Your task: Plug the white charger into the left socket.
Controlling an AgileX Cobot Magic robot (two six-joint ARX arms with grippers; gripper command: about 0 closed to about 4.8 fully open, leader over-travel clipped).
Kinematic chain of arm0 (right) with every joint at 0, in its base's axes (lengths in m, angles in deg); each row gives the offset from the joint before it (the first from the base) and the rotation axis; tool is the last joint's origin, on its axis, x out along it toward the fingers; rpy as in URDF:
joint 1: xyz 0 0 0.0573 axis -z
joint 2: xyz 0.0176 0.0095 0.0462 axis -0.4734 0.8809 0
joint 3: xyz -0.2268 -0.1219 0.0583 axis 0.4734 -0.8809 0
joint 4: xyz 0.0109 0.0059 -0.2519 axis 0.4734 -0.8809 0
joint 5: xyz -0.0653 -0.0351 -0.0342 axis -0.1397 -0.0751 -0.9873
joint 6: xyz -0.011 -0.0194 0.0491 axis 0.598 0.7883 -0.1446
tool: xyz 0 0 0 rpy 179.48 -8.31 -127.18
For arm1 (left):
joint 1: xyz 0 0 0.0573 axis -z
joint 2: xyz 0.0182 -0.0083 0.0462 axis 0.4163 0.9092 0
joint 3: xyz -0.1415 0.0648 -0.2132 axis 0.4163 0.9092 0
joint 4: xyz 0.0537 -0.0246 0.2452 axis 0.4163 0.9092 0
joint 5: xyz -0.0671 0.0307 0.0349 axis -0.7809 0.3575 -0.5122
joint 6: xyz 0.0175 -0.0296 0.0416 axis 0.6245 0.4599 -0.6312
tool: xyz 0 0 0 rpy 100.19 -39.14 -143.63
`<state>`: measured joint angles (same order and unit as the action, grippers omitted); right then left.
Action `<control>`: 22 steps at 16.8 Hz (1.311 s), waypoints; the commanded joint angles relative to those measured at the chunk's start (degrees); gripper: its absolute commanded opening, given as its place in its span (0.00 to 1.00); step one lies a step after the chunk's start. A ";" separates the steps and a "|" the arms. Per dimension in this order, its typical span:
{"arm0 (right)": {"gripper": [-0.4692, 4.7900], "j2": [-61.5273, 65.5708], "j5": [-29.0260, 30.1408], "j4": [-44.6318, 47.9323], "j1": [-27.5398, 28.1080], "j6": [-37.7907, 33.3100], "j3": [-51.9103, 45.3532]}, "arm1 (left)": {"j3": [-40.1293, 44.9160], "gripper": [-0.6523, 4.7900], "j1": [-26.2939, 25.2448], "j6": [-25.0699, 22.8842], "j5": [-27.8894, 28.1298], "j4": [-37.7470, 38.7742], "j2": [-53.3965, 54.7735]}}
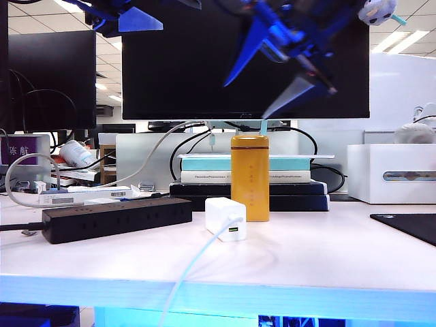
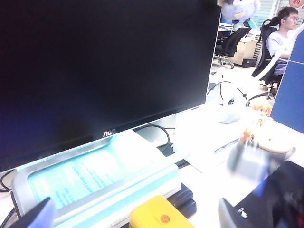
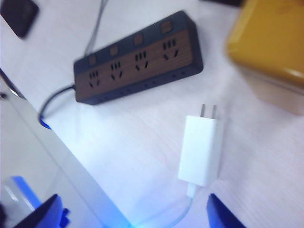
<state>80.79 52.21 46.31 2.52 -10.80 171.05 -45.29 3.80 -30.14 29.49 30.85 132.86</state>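
The white charger sits on the table just in front of the yellow tin, its thin cable trailing over the front edge. In the right wrist view the charger lies flat, with its two prongs pointing toward the black power strip. The left socket is the outlet nearest the cord end, and nothing is plugged into it. My right gripper hovers open above the charger's cable end, holding nothing. It hangs high and blurred in the exterior view. My left gripper stands open and empty high to the left of the tin, at the exterior view's top left.
A large dark monitor stands behind a stack of books. A white box with a grey slot and a black mat lie at the right. The power strip lies left of the charger, with cables and clutter behind it.
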 commanded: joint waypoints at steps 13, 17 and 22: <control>0.85 15.85 -17.44 3.72 -7.13 4.11 0.22 | -0.20 1.00 -0.02 0.07 0.55 -0.66 -2.58; 0.85 16.63 -17.49 4.72 -7.13 5.33 0.22 | -0.20 1.00 -0.02 0.07 0.55 -0.63 -2.58; 0.84 16.66 -18.03 5.86 -9.29 6.45 0.22 | -0.20 1.00 0.00 0.11 0.55 -0.63 -2.58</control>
<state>97.57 34.53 51.25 -5.94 -5.40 171.03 -45.32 3.80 -30.07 29.95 30.94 130.56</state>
